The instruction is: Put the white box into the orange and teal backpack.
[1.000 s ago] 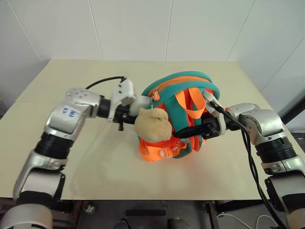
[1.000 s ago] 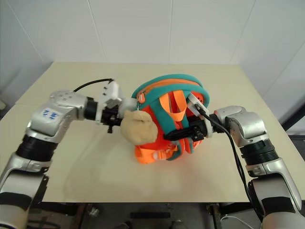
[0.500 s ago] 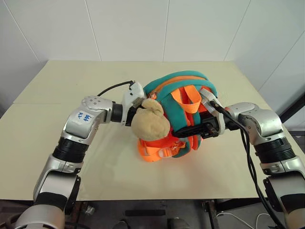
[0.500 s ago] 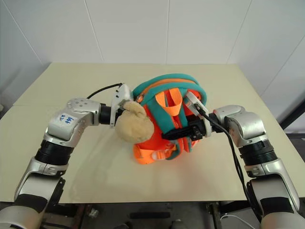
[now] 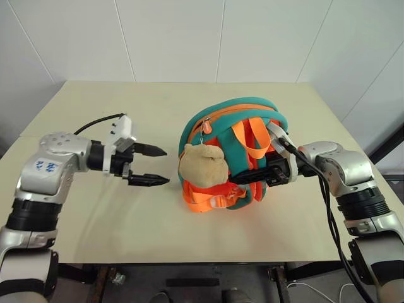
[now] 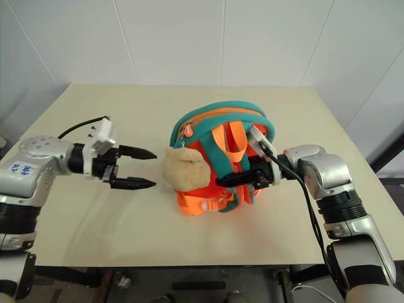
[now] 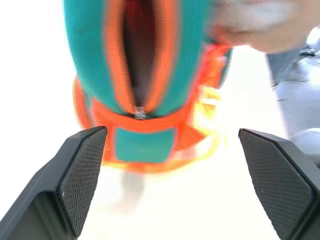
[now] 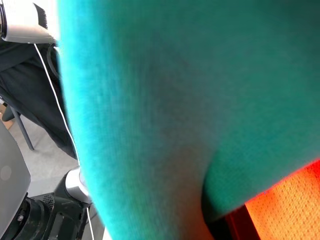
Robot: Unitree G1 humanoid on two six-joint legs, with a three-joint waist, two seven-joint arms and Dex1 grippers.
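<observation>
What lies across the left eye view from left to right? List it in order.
Left end effector, open → tan plush toy → orange and teal backpack → right end effector, shut on a backpack strap.

The backpack (image 5: 237, 151) is standing on the surface (image 5: 95, 214). The left fingers (image 5: 151, 151) are sitting apart from it, pointing at it. The plush toy (image 5: 202, 167) is hanging between them and the backpack. The right fingers (image 5: 249, 177) are lying against the backpack's other side.
</observation>
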